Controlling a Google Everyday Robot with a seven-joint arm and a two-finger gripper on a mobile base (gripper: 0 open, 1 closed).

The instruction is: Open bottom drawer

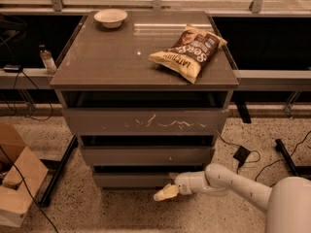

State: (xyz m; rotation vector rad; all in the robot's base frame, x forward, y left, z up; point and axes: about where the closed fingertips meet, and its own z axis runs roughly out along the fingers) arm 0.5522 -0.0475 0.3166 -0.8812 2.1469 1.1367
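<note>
We see the bench (107, 62) from above its front edge, with three drawers stacked below that edge. The bottom drawer (127, 180) is the slimmest and lowest, a plain flat front just above the floor (107, 212). A dark strip shows over it, under the middle drawer (146, 156). The top drawer (146, 122) is the tallest and bears white scratches.

The gripper (166, 193) is low, under the front edge and toward the front right corner, right at the bottom drawer's lower rim, right of that front's middle. Its pale yellow tip points left and a little down. We cannot tell whether it touches the front, but the gripper is apart. The white arm (228, 181) reaches in from the lower right, nearly level with the floor.

On the bench, a bowl (111, 18) sits near the back left corner. A chip bag (188, 52) lies toward the right edge, slanted, its upper end close to that edge.

Past the left edge a small bottle (47, 59) stands on a ledge. A cardboard box (19, 188) rests on the floor off the front left corner. A black power brick (241, 155) with cables lies on the floor right of the drawers.
</note>
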